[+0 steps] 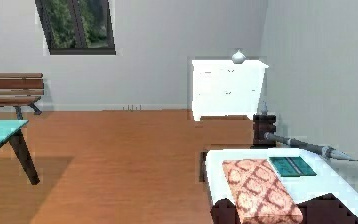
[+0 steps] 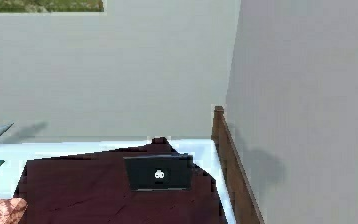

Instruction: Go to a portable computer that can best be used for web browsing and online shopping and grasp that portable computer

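A dark laptop (image 2: 159, 174) stands on a bed (image 2: 202, 150) in the arm side view, its lid up and the lid's back with a small pale mark facing the camera. It rests on a dark maroon blanket (image 2: 77, 185) near the wooden headboard (image 2: 230, 160). The same bed (image 1: 222, 160) appears at the forward view's lower right.
On the bed lie a patterned orange cloth (image 1: 255, 185), a teal book (image 1: 292, 165) and a long grey object (image 1: 322, 149). A white dresser (image 1: 227, 90) with a pale vase (image 1: 238, 57) stands by the far wall. A wooden bench (image 1: 12, 90) and teal table (image 1: 5, 135) are left; open wood floor lies between.
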